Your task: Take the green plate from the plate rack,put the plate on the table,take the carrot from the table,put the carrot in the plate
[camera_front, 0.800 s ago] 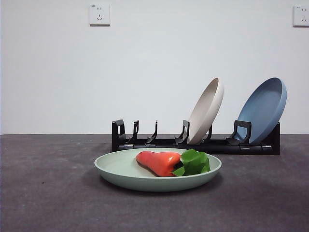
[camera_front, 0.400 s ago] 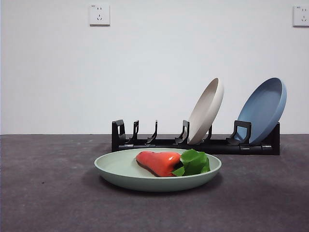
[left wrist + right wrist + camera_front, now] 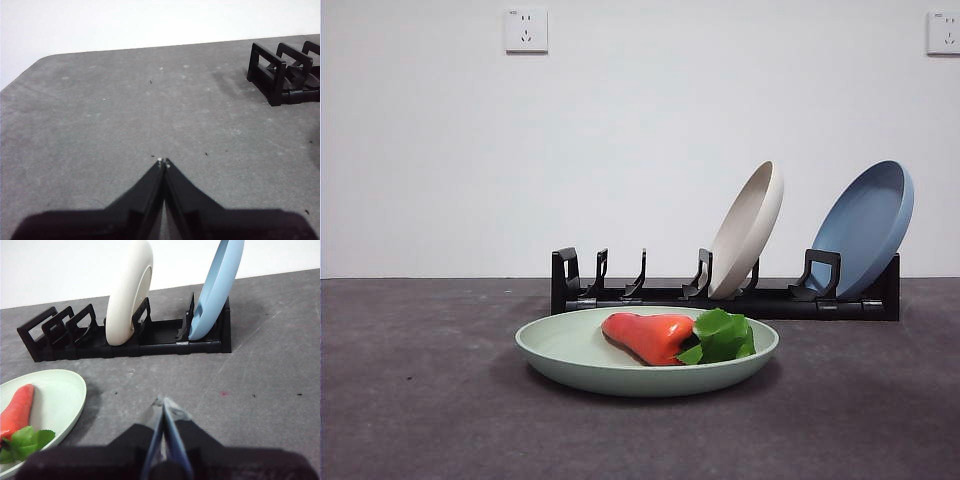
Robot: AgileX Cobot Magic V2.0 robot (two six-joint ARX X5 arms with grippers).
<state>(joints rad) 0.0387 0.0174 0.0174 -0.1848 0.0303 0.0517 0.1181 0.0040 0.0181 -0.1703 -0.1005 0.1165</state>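
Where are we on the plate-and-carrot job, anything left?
Looks done: the green plate lies flat on the table in front of the plate rack, and the carrot lies in it. Nothing in hand: left gripper and right gripper are shut, empty. No step appears left.

Front cam is sitting low at surface height, looking level across at the wall, green plate close up, plate rack behind. Left wrist cam is looking down over bare surface, catching only the rack's end. Right wrist cam is facing the rack, sharing rack and plate with front.
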